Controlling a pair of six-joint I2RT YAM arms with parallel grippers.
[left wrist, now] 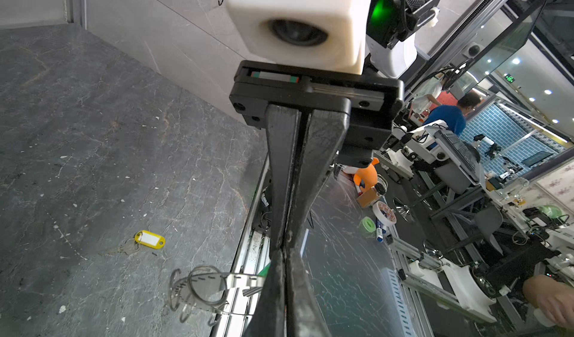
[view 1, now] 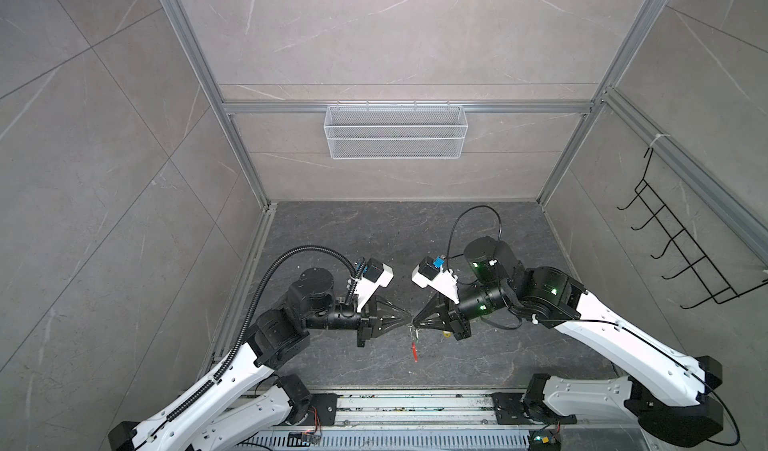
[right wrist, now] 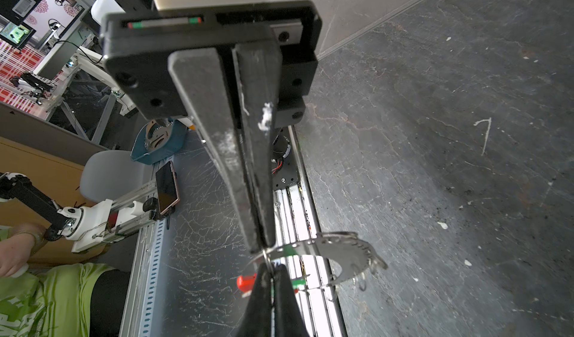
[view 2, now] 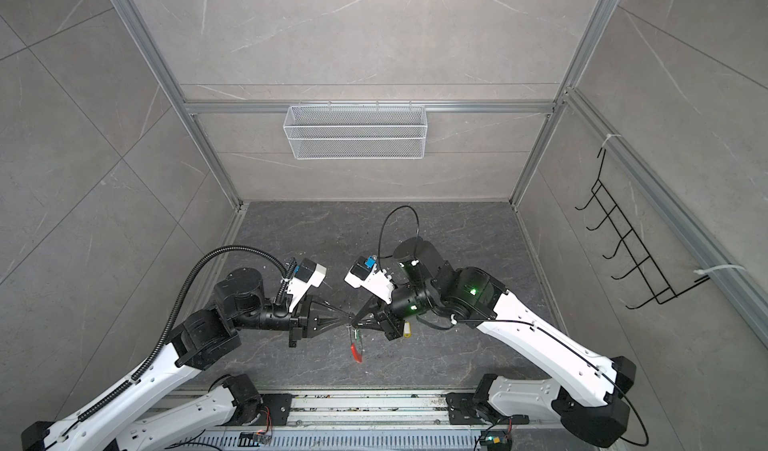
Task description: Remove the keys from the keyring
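Left gripper (view 1: 406,319) and right gripper (view 1: 418,324) meet tip to tip above the table (view 1: 332,241), each with its fingers pressed together. The keyring (view 2: 360,345) hangs from that meeting point. The right gripper pinches its top, where the wire passes between the fingers in the right wrist view. The left gripper is clamped at the same spot, but whether on the wire or on a key I cannot tell. From the pinch the keyring's long axis runs down and away from both grippers, ending in the red sleeve (view 1: 414,351). The green-tagged key (right wrist: 290,251) sits on the keyring just beside the pinch, so both arms are equally near it. The yellow-tagged key (left wrist: 149,239) lies loose on the table, apart from the keyring, on the right gripper's side. By my reading one key is off, and the green one must now be worked along the wire to its opening, which I cannot pick out
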